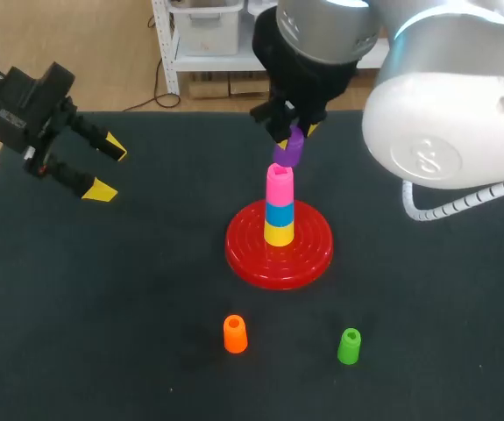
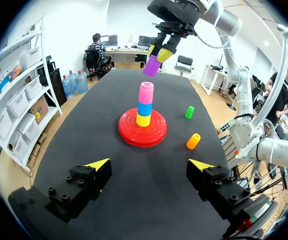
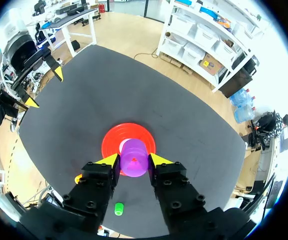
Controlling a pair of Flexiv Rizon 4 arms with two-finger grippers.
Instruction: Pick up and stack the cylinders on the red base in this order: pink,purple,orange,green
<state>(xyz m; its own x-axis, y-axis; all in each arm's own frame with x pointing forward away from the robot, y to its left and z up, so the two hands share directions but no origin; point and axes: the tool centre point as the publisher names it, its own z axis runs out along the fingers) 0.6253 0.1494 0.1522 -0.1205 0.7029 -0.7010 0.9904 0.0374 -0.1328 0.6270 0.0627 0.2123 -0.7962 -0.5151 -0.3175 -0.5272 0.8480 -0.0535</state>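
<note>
The right fingers (image 3: 109,161) pinch the purple cylinder (image 1: 289,152), tilted and hanging just above the pink one (image 1: 279,184) on the base (image 1: 243,254), offset slightly toward one o'clock. At nine o'clock the left fingers (image 1: 102,189) are spread, empty.

To the right of the red base (image 1: 243,254), the right arm (image 1: 449,114) was a bulky, glossy silver-white shell with a faint embossed emblem and a coiled white cable (image 1: 462,206) beneath. The right gripper (image 3: 134,161) was black and screw-studded, with yellow wedge tips (image 3: 108,161). The left gripper (image 1: 109,168), left of the base, matched it.
</note>
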